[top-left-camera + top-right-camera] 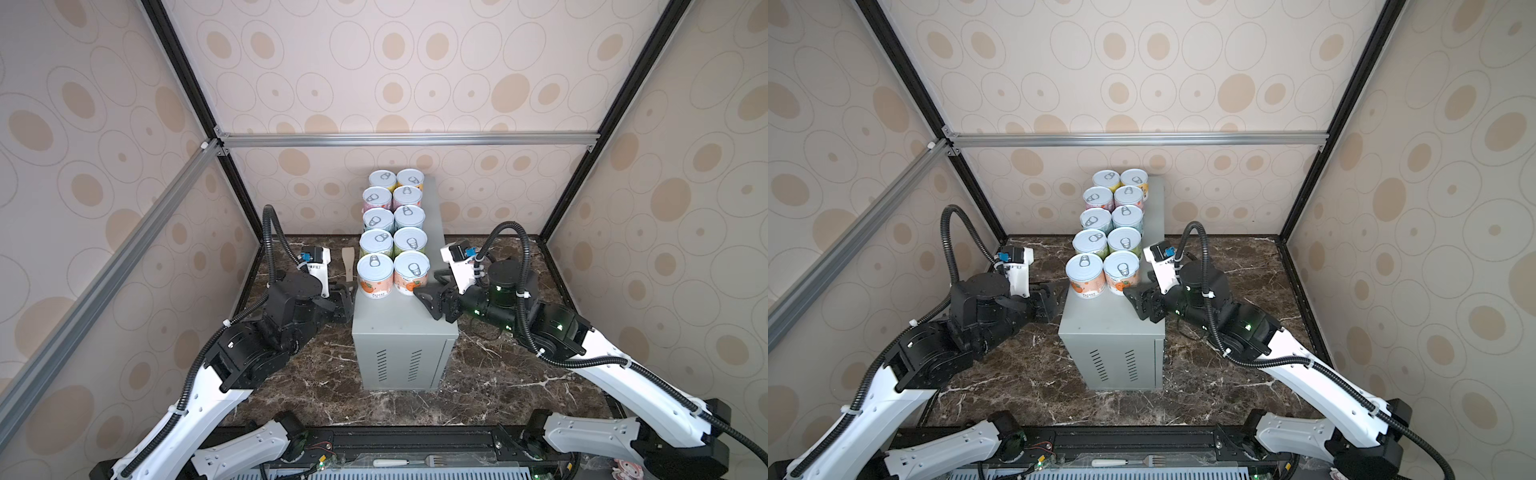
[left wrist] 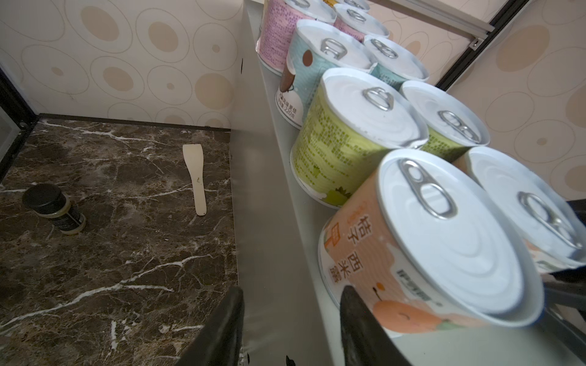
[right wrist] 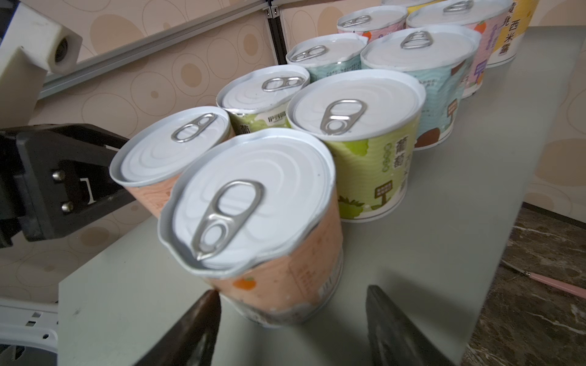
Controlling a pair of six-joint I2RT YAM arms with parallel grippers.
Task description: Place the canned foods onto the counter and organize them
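Observation:
Several canned foods stand upright in two rows along the left side of the counter (image 1: 399, 332), a grey metal box seen in both top views. Nearest are two orange-label cans, one at the left (image 1: 375, 274) and one at the right (image 1: 411, 272). My left gripper (image 2: 290, 290) is at the counter's left edge beside the left orange can (image 2: 428, 240), its jaws apart with only the counter's edge between them. My right gripper (image 3: 293, 291) is open at the right orange can (image 3: 253, 215). That can is between its fingers.
A wooden spatula (image 2: 195, 177) and a small dark-capped bottle (image 2: 54, 209) lie on the dark marble surface (image 1: 498, 374) left of the counter. A thin pink stick (image 3: 555, 283) lies on the marble to the right. A fork (image 1: 411, 461) rests on the front rail. The near end of the counter top holds nothing.

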